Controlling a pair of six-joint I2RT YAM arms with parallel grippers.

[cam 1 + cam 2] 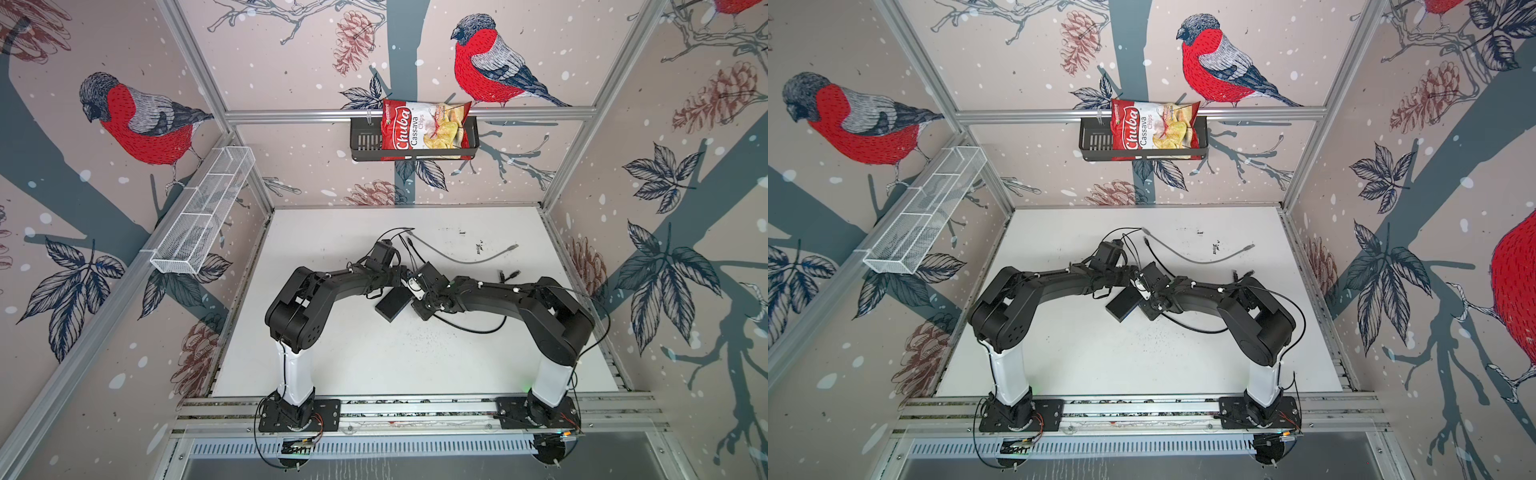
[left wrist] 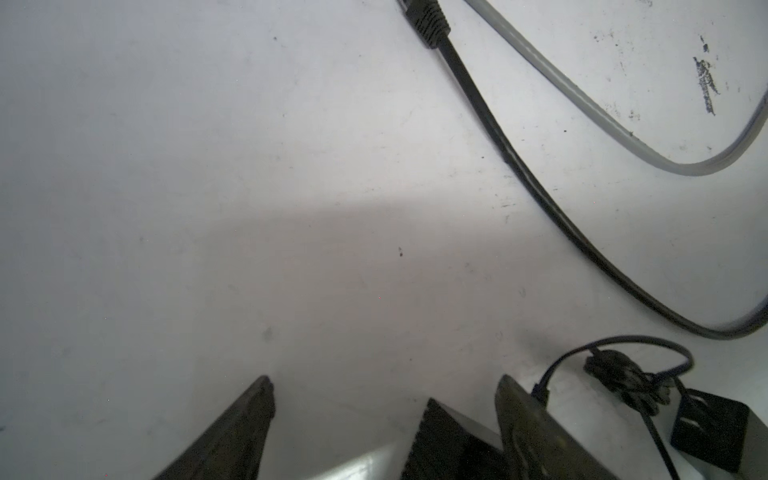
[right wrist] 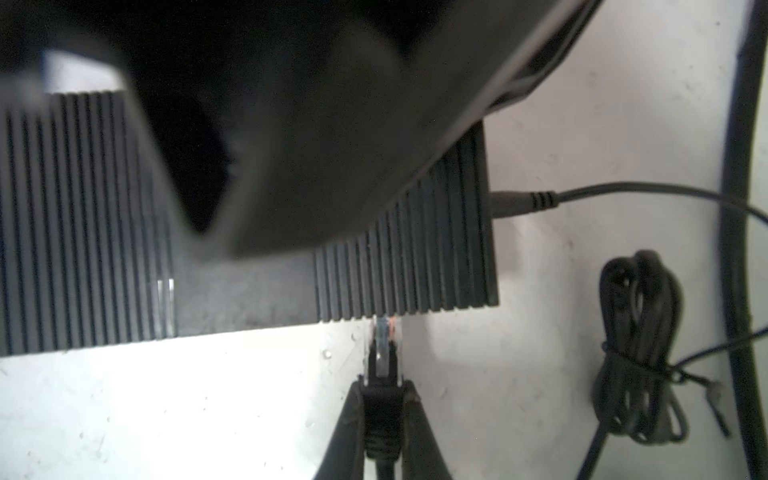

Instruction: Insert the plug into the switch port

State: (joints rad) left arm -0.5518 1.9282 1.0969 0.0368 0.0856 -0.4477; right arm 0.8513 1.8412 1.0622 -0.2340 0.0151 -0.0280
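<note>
The switch [image 1: 390,306] is a flat black ribbed box [image 3: 415,266] lying mid-table. My right gripper [image 3: 382,388] is shut on the black boot of the plug [image 3: 382,361]. The plug's clear tip meets the box's long edge, and the switch port itself is hidden under that edge. My left gripper [image 2: 385,380] stands wide astride one end of the switch [image 2: 444,436]. One of its fingers [image 2: 523,415] is against the box and the other is apart from it. In the right wrist view the left gripper shows as a blurred dark mass over the box. In both top views the two grippers meet over the switch [image 1: 1121,306].
A thin power lead [image 3: 523,201] enters the switch's short side, beside a tied bundle of black cord [image 3: 640,353]. A grey cable [image 1: 469,257] and a black cable with a plug [image 2: 426,20] lie beyond. A black adapter [image 2: 715,432] sits close by. A chips bag [image 1: 424,129] fills the wall basket.
</note>
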